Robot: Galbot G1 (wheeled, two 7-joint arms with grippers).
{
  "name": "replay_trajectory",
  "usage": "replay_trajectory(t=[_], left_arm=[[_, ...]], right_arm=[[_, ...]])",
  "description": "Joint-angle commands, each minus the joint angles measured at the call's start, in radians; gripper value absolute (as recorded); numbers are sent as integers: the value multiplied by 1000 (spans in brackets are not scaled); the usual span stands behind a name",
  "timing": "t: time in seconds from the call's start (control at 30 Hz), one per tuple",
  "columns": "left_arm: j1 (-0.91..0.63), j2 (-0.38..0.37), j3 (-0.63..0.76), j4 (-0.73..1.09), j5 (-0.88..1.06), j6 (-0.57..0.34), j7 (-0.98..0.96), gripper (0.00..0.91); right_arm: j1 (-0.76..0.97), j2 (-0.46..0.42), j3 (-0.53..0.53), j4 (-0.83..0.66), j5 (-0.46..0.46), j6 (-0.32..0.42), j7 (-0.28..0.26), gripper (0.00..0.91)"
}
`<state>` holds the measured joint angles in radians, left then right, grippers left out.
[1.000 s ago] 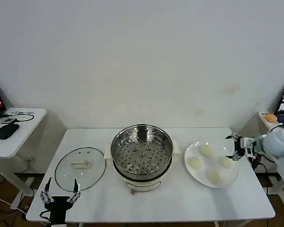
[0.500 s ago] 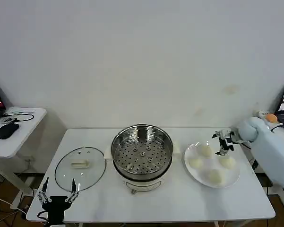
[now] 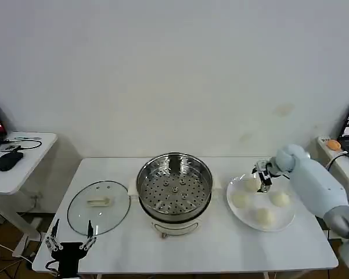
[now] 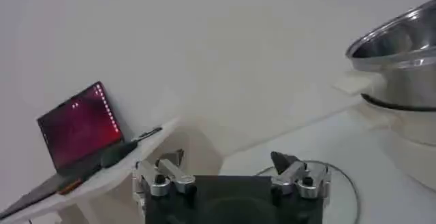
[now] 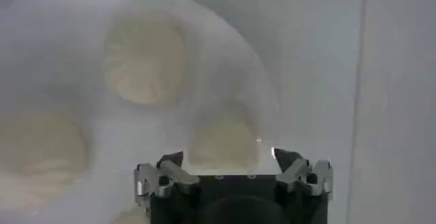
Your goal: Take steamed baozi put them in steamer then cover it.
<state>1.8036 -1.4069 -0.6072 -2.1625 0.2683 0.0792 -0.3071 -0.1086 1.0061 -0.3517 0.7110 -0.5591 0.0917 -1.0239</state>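
right claw [image 3: 261, 181] released over a steamed baozi [image 3: 251, 185] on plate [image 3: 281, 221] | left claw [image 3: 69, 235] released, idle beside cover [image 3: 99, 206]

Right pincer [image 3: 262, 179], fingers parted, hovers over far off-white dough bun [image 3: 251, 186] on flat white plate [image 3: 284, 220]. Three more buns share plate. Shiny steel steamer pot [image 3: 174, 186], perforated tray bare, centre of white desk [image 3: 220, 247]. Clear glass lid [image 3: 99, 206] flat left of it. Left pincer [image 3: 69, 237] parked, open, at desk's near-left edge.
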Motion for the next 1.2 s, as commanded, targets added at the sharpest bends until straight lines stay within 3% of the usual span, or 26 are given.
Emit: replay_trajectory(t=[0.03, 0.17, 0.4, 0.47, 0.6, 0.9, 1.2], left_arm=[[1, 0, 0, 5, 1, -6, -3, 907], [6, 1, 2, 9, 4, -9, -4, 907], [11, 1, 0, 6, 5, -10, -5, 907], [14, 1, 1, 6, 6, -13, -7, 907], [14, 1, 2, 7, 6, -14, -10, 907], [16, 5, 0, 3, 6, -13, -11, 907], [17, 9, 9, 1, 5, -11, -11, 907]], right_arm=[[12, 34, -15, -57, -22, 5, 9, 887], [19, 46, -9, -82, -31, 2, 11, 796], [11, 51, -1, -96, -52, 5, 5, 725], [9, 48, -1, -93, -47, 2, 5, 635], [11, 46, -1, -91, -39, 0, 6, 584], [22, 2, -29, -30, 0, -8, -17, 574], [143, -207, -232, 281, 236, -48, -52, 574]])
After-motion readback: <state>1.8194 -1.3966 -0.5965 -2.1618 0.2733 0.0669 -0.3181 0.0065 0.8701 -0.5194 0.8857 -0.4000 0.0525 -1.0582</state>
